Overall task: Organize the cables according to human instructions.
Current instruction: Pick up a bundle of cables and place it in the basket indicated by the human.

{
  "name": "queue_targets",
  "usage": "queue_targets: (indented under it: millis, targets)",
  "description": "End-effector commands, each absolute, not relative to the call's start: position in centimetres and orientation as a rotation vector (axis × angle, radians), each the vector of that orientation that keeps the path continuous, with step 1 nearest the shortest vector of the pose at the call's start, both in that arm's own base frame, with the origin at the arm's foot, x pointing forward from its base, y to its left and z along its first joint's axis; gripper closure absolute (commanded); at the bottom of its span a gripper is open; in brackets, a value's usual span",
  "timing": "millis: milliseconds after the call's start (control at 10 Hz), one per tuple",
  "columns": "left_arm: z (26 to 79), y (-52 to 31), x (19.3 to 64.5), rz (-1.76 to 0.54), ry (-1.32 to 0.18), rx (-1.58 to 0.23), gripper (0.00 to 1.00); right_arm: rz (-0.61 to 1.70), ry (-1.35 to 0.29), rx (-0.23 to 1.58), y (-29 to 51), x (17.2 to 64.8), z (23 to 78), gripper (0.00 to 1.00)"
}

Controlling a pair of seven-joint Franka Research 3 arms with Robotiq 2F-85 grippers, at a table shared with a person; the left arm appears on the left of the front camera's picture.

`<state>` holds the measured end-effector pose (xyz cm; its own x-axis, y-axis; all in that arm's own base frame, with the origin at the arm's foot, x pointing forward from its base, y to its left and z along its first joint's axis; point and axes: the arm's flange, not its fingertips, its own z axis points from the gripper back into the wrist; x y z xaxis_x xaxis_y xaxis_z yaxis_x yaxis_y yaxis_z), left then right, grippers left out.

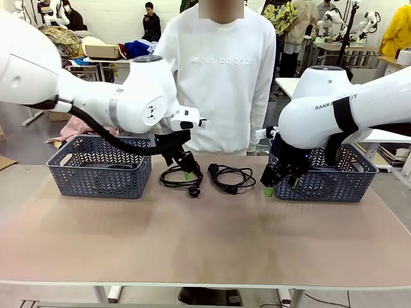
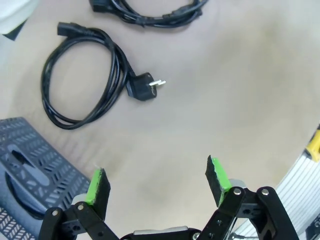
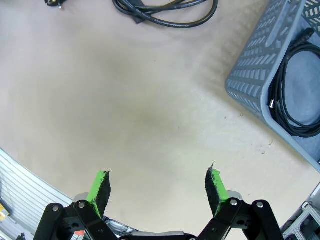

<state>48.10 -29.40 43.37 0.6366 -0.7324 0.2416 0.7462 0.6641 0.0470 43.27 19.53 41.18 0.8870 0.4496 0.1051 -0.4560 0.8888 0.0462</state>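
Two coiled cables [image 2: 141, 86] flat, side-by-side

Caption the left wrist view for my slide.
Open left gripper over the table, a coiled cable and basket corner ahead.

A blue-grey lattice basket [image 1: 96, 173] sits at middle left of the front view and a second basket [image 1: 327, 186] at middle right, both on a tan table [image 1: 205, 237], with a person in a white sweatshirt [image 1: 221, 83] at top centre.

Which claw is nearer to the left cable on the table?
Left. The left claw hangs close by that cable; the right claw is past the other cable, at the right basket.
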Motion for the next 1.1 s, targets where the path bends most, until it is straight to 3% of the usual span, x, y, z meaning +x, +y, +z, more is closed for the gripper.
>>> queue_targets:
  millis: [0, 500, 1000]
  targets:
    - [43.2, -31.4, 49.8, -0.782, -0.211, -0.005, 0.00, 0.471, -0.097, 0.071, 19.5, 43.3, 41.4, 0.00]
    - [40.8, -33.8, 53.1, -0.697, -0.201, -0.004, 0.00, 0.471, -0.097, 0.071, 19.5, 43.3, 41.4, 0.00]
    - [39.9, -33.6, 53.4, -0.707, -0.199, -0.035, 0.00, 0.471, -0.097, 0.071, 19.5, 43.3, 41.4, 0.00]
